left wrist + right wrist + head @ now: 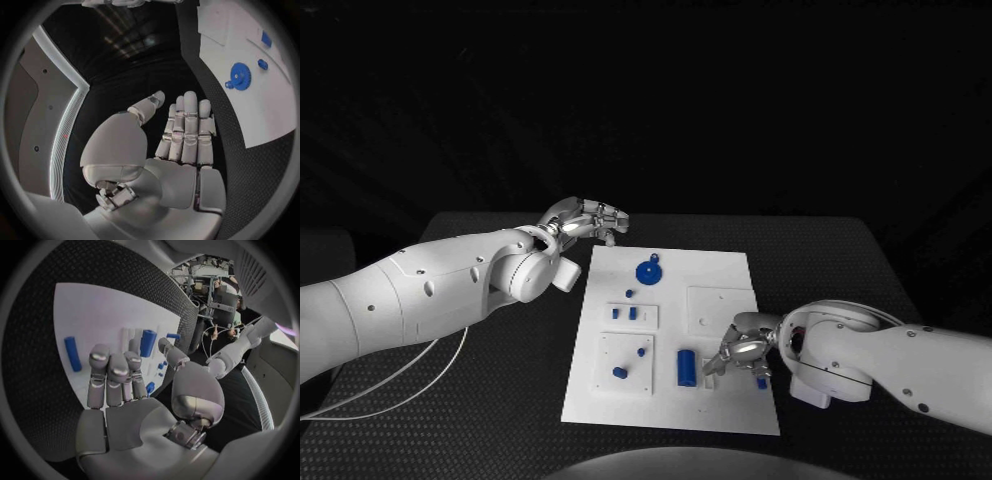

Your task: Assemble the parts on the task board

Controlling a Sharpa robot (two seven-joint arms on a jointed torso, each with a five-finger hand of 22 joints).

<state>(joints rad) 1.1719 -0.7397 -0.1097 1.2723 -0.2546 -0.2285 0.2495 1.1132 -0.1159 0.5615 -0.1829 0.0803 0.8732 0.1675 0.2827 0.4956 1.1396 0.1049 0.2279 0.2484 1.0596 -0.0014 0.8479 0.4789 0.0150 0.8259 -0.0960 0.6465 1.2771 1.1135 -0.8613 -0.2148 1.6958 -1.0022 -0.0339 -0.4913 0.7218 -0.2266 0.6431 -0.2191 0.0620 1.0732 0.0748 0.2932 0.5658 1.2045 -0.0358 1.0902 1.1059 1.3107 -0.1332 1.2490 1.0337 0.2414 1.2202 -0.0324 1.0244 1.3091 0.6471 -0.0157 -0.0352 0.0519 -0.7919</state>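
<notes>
At the near right corner of the white rectangular task board (718, 280), the robot's right hand (740, 352) hovers low over the plate, fingers partly curled and side by side, gripping nothing. Just left of that hand stands out a blue cylindrical part (687, 366), lying flat with its long axis running near to far. A second slim blue rod (762, 381) lies at the board's right edge, beside the same hand; the right wrist view shows it flat on the white surface (73, 353), its long axis parallel to the larger cylinder (147, 343).

Farther along the board, a round blue toothed gear part (648, 270) lies flat on the far half of the board, with a small blue knob (228, 85) touching its rim. Small blue pieces (622, 313) sit mid-board, and another blue piece (620, 373) rests in a raised white square at the near left.

The left hand (584, 220) hangs off the board's far left corner over the black woven table (488, 400), fingers extended together, empty. No writing can be read on the board.
</notes>
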